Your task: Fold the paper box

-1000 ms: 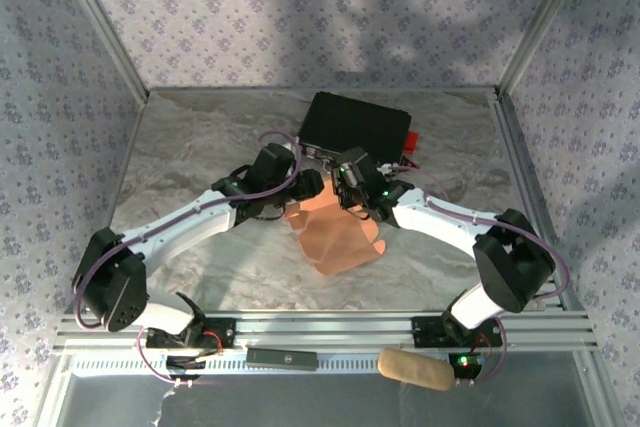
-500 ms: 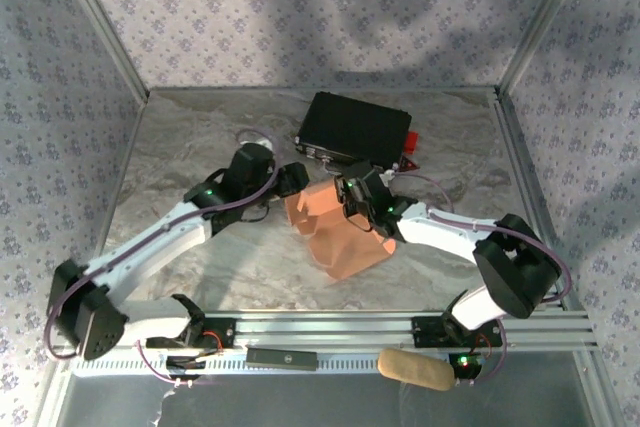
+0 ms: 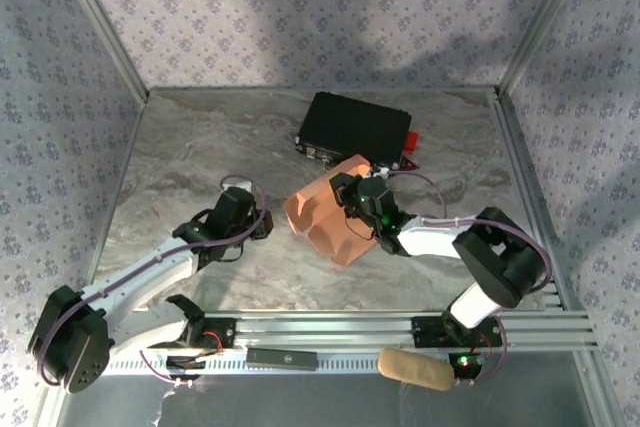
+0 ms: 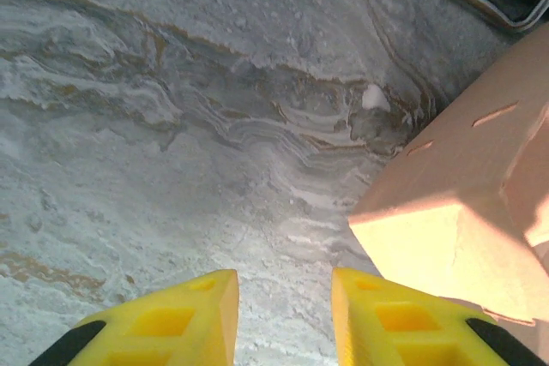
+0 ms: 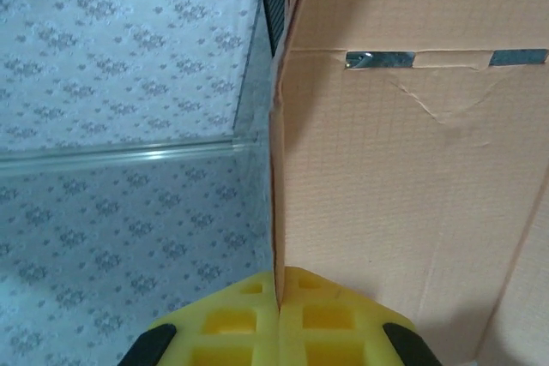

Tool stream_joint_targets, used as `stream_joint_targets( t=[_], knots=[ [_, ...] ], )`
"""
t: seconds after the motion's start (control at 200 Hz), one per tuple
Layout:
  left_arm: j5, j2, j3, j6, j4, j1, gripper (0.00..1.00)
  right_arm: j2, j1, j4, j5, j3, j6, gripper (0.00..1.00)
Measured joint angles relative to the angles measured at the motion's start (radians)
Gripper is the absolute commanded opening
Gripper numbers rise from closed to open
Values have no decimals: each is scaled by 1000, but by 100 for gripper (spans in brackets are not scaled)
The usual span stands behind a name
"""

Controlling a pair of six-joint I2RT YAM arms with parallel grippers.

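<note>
Paper box (image 3: 318,219): salmon-orange card, half raised off the table (image 3: 190,157) near its middle, just in front of the black case (image 3: 355,127). Whether the 2 touch, I cannot tell.

Right gripper (image 3: 347,199): clenched on 1 thin panel of the box. In the right wrist view the 2 yellow fingers (image 5: 232,319) meet with the card's edge pinched between them, and the panel (image 5: 412,169) rises above with a slit near its top.

Left gripper (image 3: 258,223): released, with a clear gap between its yellow fingers (image 4: 171,319) and nothing in it. It sits low over bare table, near the box's left corner (image 4: 455,212) but apart from it.

Step in hand, as I judge it: 1 arm holds a wall up while the other is free to press a flap.

Risk 1: the pinch is on an edge only, so a pull or twist could slip the card out or crease it off the score line.

Risk 2: with no second hold, a push from the left could slide the whole box toward the case instead of folding it.

Risk 3: the raised panels could spring flat if the clamp eases.
</note>
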Motion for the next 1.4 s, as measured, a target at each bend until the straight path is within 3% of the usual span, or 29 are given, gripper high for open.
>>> stream_joint_targets(
  t=[0.32, 0.525, 0.755, 1.049, 1.399],
  knots=[
    [27, 1, -82, 116, 174, 13, 12, 44, -47, 108, -137, -42, -32, 0],
    [96, 77, -163, 211, 358, 13, 15, 66, -59, 140, -175, -43, -36, 0],
    [187, 113, -249, 326, 611, -8, 28, 71, -63, 143, -190, -43, -36, 0],
    [234, 115, -306, 422, 725, -23, 28, 73, -66, 145, -201, -40, -36, 0],
    [230, 262, -255, 446, 810, -87, 22, 74, -74, 149, -206, -39, -36, 0]
  ],
)
